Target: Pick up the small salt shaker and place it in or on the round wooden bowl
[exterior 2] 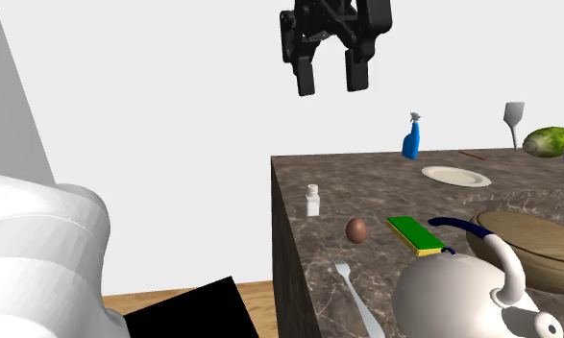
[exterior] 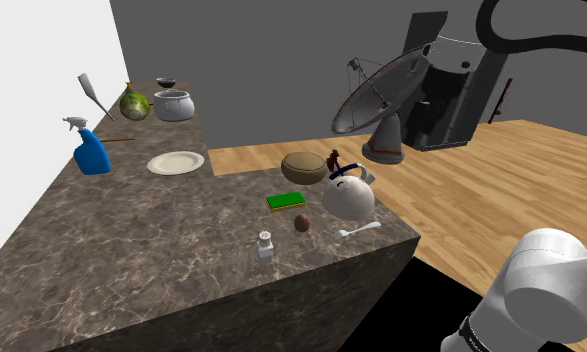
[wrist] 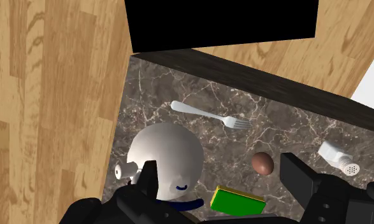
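Overhead: the gripper (exterior 2: 331, 88) hangs well above the tabletop (exterior: 151, 260), fingers (exterior 2: 306, 82) apart, with open air below it.
Salt shaker (exterior: 265, 245): stands alone near the tabletop's edge, with bare surface on every side.
Nearest neighbour: a brown egg-shaped thing (exterior: 302, 223), near but apart.
Shaker-to-bowl line: the egg-shaped thing and a green sponge (exterior: 285, 201) lie low between shaker and bowl (exterior: 304, 167).
Tallest obstacle: a white kettle (exterior: 348, 195) with a raised handle — just beside the bowl.
Bowl: open above.
Fork (exterior: 359, 230): flat, beside the kettle.
Far tabletop: a plate (exterior: 175, 162) and a spray bottle (exterior: 90, 148) — well apart from the shaker.
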Controlling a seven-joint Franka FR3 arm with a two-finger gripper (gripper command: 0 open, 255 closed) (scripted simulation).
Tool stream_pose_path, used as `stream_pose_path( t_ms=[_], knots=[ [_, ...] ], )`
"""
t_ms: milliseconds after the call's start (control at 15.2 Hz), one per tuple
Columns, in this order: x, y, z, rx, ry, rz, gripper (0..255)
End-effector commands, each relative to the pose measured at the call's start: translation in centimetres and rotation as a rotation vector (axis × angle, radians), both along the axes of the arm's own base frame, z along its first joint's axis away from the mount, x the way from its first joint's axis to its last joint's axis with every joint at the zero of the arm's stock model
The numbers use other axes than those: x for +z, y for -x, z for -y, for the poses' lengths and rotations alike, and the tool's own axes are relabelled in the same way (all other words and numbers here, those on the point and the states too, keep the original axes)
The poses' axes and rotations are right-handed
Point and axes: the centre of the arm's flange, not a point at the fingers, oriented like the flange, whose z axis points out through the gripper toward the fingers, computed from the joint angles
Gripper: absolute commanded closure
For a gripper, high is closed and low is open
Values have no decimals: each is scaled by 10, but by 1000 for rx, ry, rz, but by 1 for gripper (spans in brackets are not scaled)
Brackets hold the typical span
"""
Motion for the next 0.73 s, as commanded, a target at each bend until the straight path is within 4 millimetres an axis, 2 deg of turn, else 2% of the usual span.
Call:
stream_pose_path(
  t_ms=[0, 660],
  knots=[
    [0, 0, 0, 0, 0, 0, 0],
    [-81, -39, -99, -53, 16, 46, 0]
  ],
)
